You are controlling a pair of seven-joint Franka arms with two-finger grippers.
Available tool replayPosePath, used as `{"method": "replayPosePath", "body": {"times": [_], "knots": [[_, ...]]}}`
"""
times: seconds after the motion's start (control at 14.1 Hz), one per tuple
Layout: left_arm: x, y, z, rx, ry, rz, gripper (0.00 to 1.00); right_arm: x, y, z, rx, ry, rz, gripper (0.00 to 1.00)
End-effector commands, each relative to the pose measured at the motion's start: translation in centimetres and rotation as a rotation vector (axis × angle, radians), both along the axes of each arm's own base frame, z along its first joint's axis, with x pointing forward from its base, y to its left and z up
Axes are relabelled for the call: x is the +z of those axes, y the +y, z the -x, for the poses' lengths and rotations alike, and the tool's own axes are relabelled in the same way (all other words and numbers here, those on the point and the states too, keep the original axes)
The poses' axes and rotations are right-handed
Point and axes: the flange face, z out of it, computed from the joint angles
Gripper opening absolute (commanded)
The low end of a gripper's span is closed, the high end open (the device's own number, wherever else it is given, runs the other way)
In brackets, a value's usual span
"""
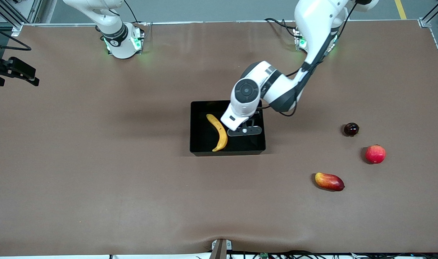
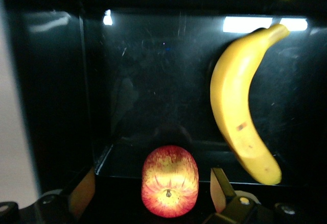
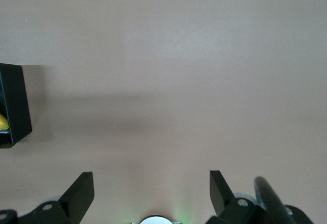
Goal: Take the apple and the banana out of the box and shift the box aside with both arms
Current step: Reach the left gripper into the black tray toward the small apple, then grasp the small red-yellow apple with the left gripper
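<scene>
Black box (image 1: 201, 108) holds banana (image 1: 219, 131) and apple (image 2: 169, 181), apple between spread left tool (image 2: 153, 193) fingers, untouched, right tool (image 3: 152, 193) spread over bare tabletop (image 3: 179, 55) beside box

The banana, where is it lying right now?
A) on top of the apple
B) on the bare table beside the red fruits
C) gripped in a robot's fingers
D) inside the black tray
D: the banana lies on the floor of the black tray, with the left gripper open over the tray and not touching it.
</scene>
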Motion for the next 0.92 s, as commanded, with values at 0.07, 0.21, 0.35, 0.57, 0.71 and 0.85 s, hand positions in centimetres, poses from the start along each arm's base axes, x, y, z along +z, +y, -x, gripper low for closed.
{"method": "replayPosePath", "body": {"times": [0.07, 0.21, 0.35, 0.57, 0.71, 0.85], "knots": [[-4.2, 0.0, 1.3, 0.030, 0.052, -0.027, 1.00, 0.3, -0.4, 0.2, 0.000, -0.007, -0.001, 1.00], [-5.3, -1.0, 2.5, 0.048, 0.059, -0.033, 1.00, 0.3, -0.4, 0.2, 0.000, -0.007, -0.001, 1.00], [-6.0, -1.6, 3.1, 0.054, 0.058, -0.033, 1.00, 0.3, -0.4, 0.2, 0.000, -0.007, -0.001, 1.00], [-6.4, -2.5, 3.9, 0.066, 0.047, -0.027, 0.95, 0.3, -0.3, 0.2, 0.003, -0.007, 0.000, 1.00], [-6.1, -2.6, 3.9, 0.067, 0.043, -0.025, 0.33, 0.4, -0.1, 0.2, 0.004, -0.009, -0.001, 1.00], [-5.6, -2.7, 3.9, 0.073, 0.040, -0.027, 0.00, 0.4, -0.2, 0.2, 0.003, -0.009, -0.001, 1.00]]}}
